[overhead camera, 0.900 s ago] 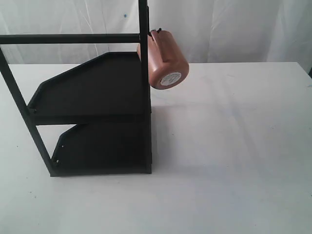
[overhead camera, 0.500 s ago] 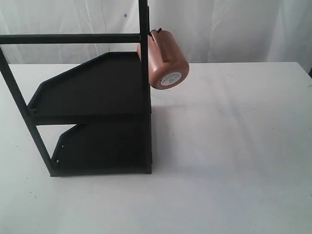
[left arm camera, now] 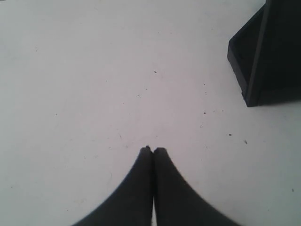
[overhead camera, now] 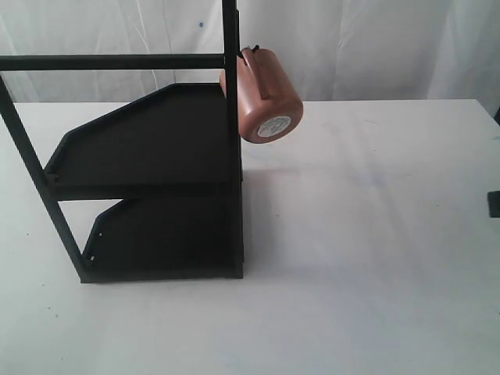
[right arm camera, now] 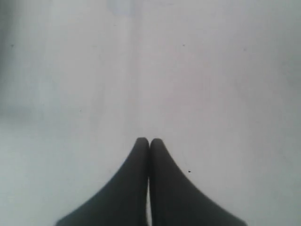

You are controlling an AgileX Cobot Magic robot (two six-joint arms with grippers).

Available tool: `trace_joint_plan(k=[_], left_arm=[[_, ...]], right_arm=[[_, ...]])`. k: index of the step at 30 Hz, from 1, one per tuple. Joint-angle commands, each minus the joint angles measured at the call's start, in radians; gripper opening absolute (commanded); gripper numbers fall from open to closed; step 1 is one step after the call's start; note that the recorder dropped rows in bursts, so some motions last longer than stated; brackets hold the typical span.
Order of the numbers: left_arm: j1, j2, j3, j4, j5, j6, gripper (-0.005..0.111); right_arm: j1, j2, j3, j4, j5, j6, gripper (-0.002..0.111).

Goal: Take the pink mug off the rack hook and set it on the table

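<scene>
The pink mug (overhead camera: 264, 95) hangs by its handle on the rack hook (overhead camera: 248, 51), near the top of the black rack (overhead camera: 156, 164); its base with the white sticker faces outward and down. The white table (overhead camera: 367, 234) spreads under it. In the left wrist view my left gripper (left arm camera: 152, 149) is shut over bare table, with a lower corner of the rack (left arm camera: 265, 56) off to one side. My right gripper (right arm camera: 149, 140) is shut over bare table too, holding nothing. A dark part of the right arm (overhead camera: 494, 204) shows at the exterior view's right edge.
White cloth (overhead camera: 367, 47) hangs behind the table. The rack's two dark angled shelves (overhead camera: 148, 141) fill the left half of the exterior view.
A dark part of the right arm has come into the exterior view at the right edge. The mug and rack have not moved.
</scene>
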Motion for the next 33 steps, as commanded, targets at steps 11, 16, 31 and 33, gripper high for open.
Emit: trace_joint_plan(k=[11,16,31,33], left_arm=[[0.000,-0.004,0.003,-0.004,0.000,0.000,0.000],[0.000,-0.004,0.003,-0.004,0.000,0.000,0.000],[0.000,-0.004,0.003,-0.004,0.000,0.000,0.000],[0.000,-0.004,0.003,-0.004,0.000,0.000,0.000]], right_arm=[[0.112,0.137,-0.321,0.187,0.051,-0.229,0.000],[0.112,0.271,-0.487,0.238,0.204,-0.296,0.000],[0.019,0.672,-0.775,0.786,0.349,-0.751,0.000],[-0.024,0.686,-0.783,0.999,0.461,-0.911,0.000]])
